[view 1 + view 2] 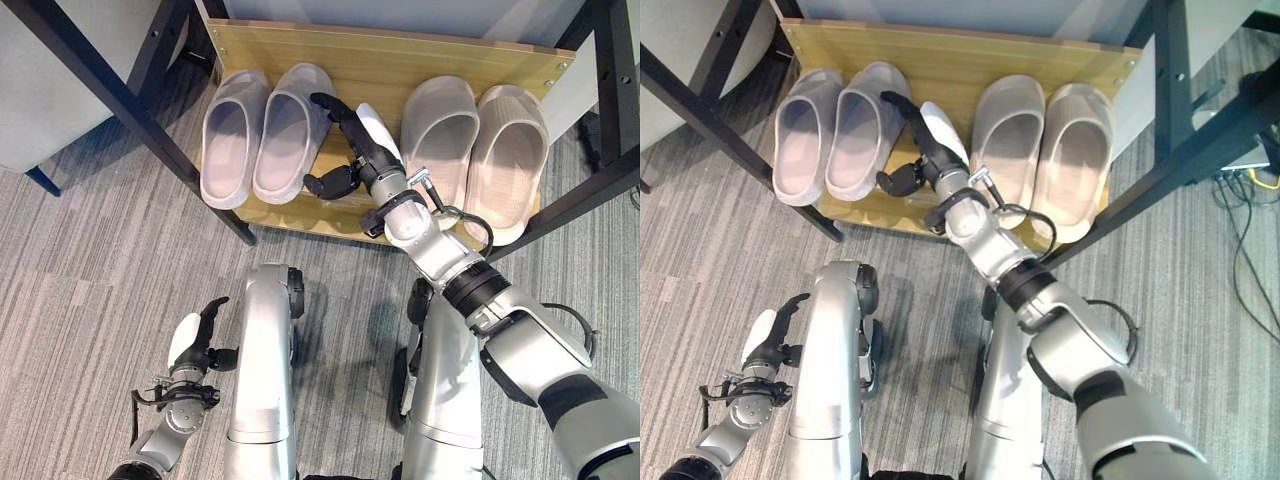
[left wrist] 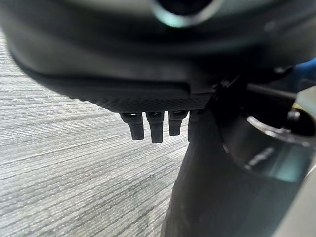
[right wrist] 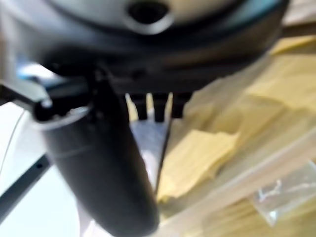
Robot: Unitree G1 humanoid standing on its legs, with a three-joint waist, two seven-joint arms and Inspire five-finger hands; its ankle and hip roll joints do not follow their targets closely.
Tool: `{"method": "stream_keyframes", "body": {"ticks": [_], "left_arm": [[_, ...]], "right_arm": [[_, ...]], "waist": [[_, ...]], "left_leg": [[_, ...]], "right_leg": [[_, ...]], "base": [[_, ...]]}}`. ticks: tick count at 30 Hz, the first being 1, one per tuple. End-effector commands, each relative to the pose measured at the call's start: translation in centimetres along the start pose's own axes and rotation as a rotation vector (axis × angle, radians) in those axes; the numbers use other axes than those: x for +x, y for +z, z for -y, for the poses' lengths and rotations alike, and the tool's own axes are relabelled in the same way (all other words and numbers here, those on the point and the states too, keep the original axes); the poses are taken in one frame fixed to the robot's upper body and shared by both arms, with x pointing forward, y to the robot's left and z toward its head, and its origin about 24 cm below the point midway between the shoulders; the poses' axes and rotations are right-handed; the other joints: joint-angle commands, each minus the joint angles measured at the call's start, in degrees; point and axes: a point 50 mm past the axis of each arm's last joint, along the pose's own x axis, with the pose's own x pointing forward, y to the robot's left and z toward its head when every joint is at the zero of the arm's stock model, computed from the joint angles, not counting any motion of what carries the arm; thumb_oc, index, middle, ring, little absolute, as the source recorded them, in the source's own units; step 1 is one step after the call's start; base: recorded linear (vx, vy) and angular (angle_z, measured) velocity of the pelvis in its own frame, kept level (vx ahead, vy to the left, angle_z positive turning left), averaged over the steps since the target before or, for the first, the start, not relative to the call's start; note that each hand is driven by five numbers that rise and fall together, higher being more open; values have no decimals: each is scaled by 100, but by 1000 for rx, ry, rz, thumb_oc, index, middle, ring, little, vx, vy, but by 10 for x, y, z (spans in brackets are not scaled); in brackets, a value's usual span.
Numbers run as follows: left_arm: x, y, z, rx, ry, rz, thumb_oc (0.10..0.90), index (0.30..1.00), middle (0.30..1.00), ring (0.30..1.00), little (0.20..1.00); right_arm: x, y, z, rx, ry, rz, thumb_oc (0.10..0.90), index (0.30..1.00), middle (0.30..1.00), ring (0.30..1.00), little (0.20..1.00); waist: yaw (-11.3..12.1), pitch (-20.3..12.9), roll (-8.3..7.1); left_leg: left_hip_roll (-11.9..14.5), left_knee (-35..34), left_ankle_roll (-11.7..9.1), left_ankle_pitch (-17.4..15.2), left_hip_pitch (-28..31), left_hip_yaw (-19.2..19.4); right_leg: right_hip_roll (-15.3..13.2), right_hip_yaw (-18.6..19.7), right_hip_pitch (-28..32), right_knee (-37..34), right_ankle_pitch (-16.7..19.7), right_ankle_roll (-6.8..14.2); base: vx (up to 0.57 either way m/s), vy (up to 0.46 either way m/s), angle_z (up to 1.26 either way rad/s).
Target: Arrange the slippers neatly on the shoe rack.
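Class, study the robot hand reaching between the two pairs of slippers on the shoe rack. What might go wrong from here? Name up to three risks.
1. The right robot hand sits in the gap between the pairs, close to the grey slipper; pulling back carelessly might knock it crooked.
2. The beige slipper sits close to the front edge of the shoe rack; a bump might tip it onto the floor.
3. The arm passes near the black frame and might catch it.

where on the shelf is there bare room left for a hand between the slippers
The one bare strip of the wooden shelf board lies between the pale grey slipper pair and the beige slipper pair; the right hand is in it now. Within each pair the slippers touch. A bare band runs behind the toes.
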Motion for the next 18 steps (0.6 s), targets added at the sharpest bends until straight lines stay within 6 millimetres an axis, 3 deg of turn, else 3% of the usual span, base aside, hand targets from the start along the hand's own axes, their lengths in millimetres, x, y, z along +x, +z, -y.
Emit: {"method": "stream_keyframes", "body": {"ticks": [1,11,16,18], "left_arm": [[1,24,-11,59,-8,189,800,900,900,900,900],[-1,18,-9,55,-15,165,800,900,900,900,900],[-4,10,-7,54,5,123,800,900,900,900,900],[-5,9,-7,62,7,121,800,900,900,900,900]], "right_arm": [[24,101,4,-19,34,372,800,900,900,900,900],[30,108,17,-131,-27,391,800,900,900,900,900],[24,113,61,-399,-281,465,800,900,900,900,900],[22,111,65,-419,-306,457,800,900,900,900,900]], "waist": [[570,-238,178],[598,-238,182],[540,-238,135],[529,-238,134]], "left_leg": [[-244,167,-11,-469,304,-598],[-254,164,-17,-464,304,-618],[-237,170,-13,-504,304,-615],[-236,178,-10,-509,304,-610]], "right_leg": [[-168,463,-249,-184,670,-232],[-173,465,-249,-158,659,-228],[-167,487,-249,-178,653,-240],[-168,478,-249,-176,646,-247]], "base": [[0,0,0],[0,0,0],[0,0,0],[0,0,0]]}}
